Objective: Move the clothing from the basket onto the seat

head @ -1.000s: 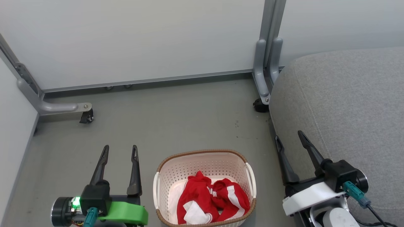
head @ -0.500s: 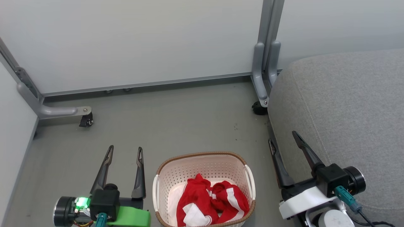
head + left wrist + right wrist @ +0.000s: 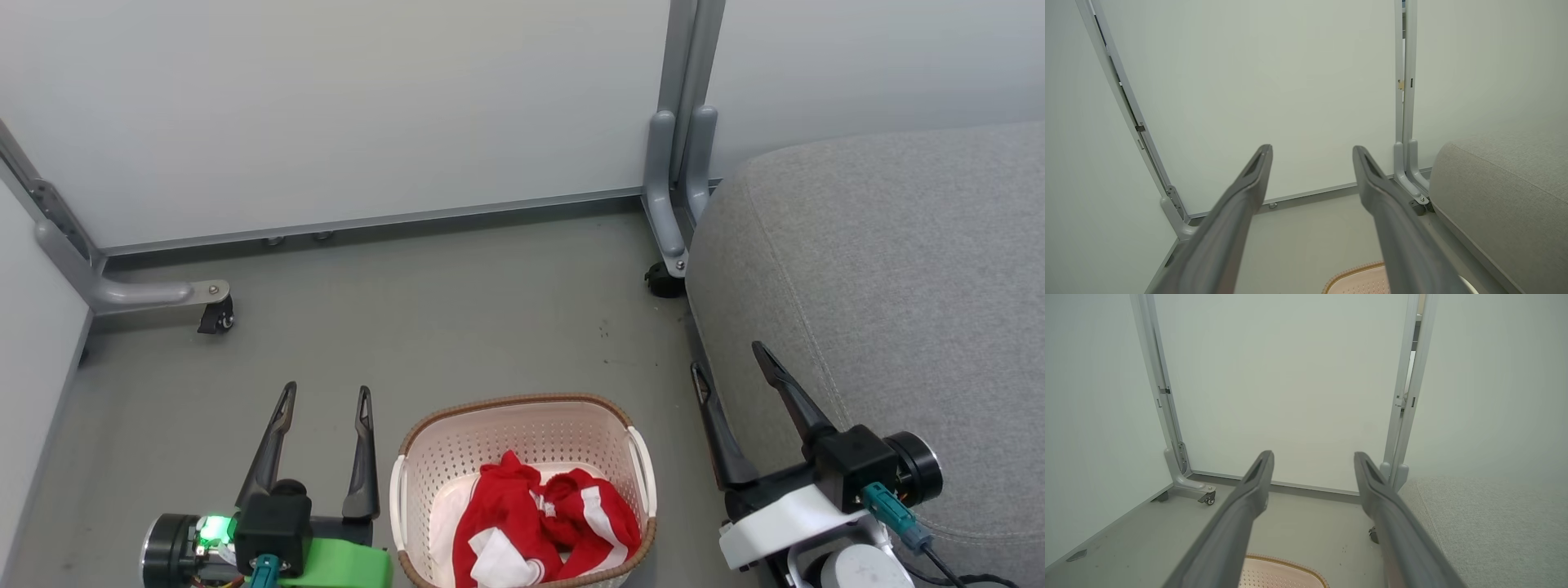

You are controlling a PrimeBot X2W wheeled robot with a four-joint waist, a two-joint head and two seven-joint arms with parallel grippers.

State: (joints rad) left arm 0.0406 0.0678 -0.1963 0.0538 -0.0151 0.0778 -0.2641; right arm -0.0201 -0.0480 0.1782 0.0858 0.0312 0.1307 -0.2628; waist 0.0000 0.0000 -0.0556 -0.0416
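Down on the floor between my arms sits the basket with the clothing; left gripper and right gripper flank it wide open, empty, ready to reach in.

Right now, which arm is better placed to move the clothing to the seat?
Probably the right: the right gripper is open, beside the basket and next to the seat. The left gripper, also open, is across the basket from it.

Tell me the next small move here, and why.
Probably bring the right end effector left and down over the clothing in the basket: it is open and empty, the red heap lies untouched, and the seat is on its side.
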